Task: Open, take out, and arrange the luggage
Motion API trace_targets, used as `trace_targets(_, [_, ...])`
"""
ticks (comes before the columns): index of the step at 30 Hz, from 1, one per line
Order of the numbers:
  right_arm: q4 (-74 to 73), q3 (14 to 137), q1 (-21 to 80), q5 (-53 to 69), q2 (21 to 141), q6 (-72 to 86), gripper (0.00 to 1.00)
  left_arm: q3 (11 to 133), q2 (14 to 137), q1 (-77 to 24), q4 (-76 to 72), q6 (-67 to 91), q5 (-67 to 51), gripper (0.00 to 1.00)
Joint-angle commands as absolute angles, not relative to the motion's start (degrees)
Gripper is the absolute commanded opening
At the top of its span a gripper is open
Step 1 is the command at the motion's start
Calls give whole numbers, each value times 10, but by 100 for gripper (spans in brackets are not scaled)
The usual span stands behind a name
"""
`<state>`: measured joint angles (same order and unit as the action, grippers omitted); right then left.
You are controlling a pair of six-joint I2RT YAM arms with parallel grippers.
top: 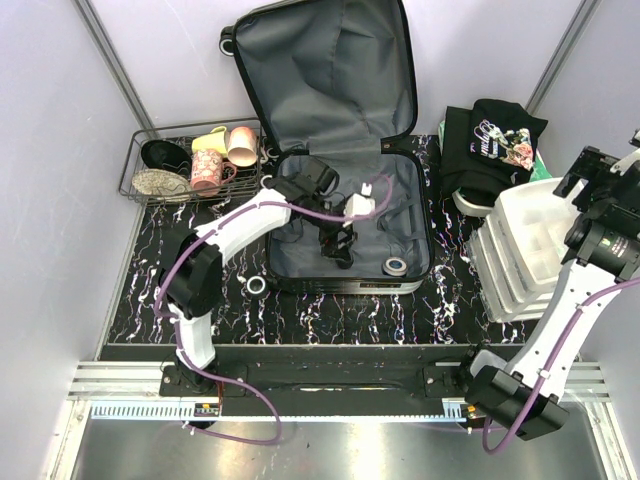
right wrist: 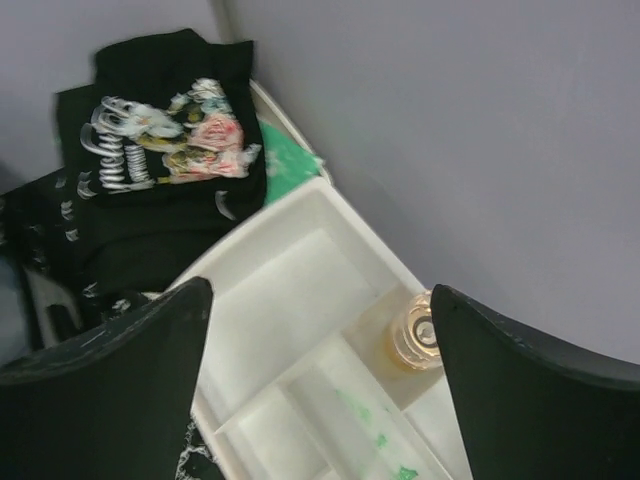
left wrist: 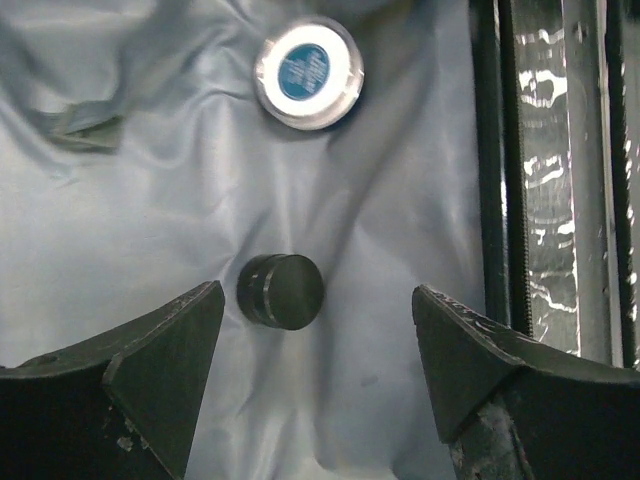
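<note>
**Suitcase open, left arm fishing out the small things**

At the middle back of the marbled black table point(top: 340, 320) lies the luggage point(top: 330, 70). Its lower shell is flat on the table and its lid is propped upright against the rear wall, so the whole inside faces the arms. From above the crumpled grey fabric lining, the black rim and one black wheel point(top: 228, 42) at the lid's top corner show; the outer shell is turned away, except for the lower shell's silver front side.

The left gripper point(top: 335, 245) hangs inside the lower shell with its jaws spread and nothing between them. In the wrist view the left gripper point(left wrist: 318, 295) points down at the lining point(left wrist: 150, 200), and a small black cylinder point(left wrist: 280, 290) lies just inside the left finger, apparently the next pick. Beyond it rests a round clear-rimmed case with a blue label point(left wrist: 308, 72).

What is already sorted sits around the suitcase by kind:
- mugs point(top: 240, 145) in the wire basket point(top: 135, 165) on the left
- a tape roll point(top: 256, 285) on the table by the near left corner
- folded black T-shirts point(top: 495, 140) at the right rear

The right gripper point(top: 590, 185) hovers wide open and empty over the stacked white bins point(top: 520, 250). From its wrist, a small clear bottle point(right wrist: 415, 335) of amber liquid stands in one compartment of the divided tray point(right wrist: 300, 270).
</note>
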<state>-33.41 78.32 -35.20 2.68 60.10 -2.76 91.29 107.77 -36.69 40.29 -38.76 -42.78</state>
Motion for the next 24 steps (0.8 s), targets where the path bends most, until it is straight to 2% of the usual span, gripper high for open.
trace_targets(1, [-368,855,-352,154,598,-42,100,881,1086,-390,424,-540,-405,80])
trace_targets(6, [-386,900,-351,254,615,-28,100,849,1101,-392,404,-642,-375,77])
trace_targets(14, [-407,918,-351,292,632,-24,100,849,1138,-383,403,-859,-381,77])
trace_targets(21, [-413,915,-351,289,630,-23,100,868,1165,-385,404,-904,-411,73])
trace_targets(24, [-417,916,-351,292,630,-24,100,862,1172,-386,389,-894,-415,66])
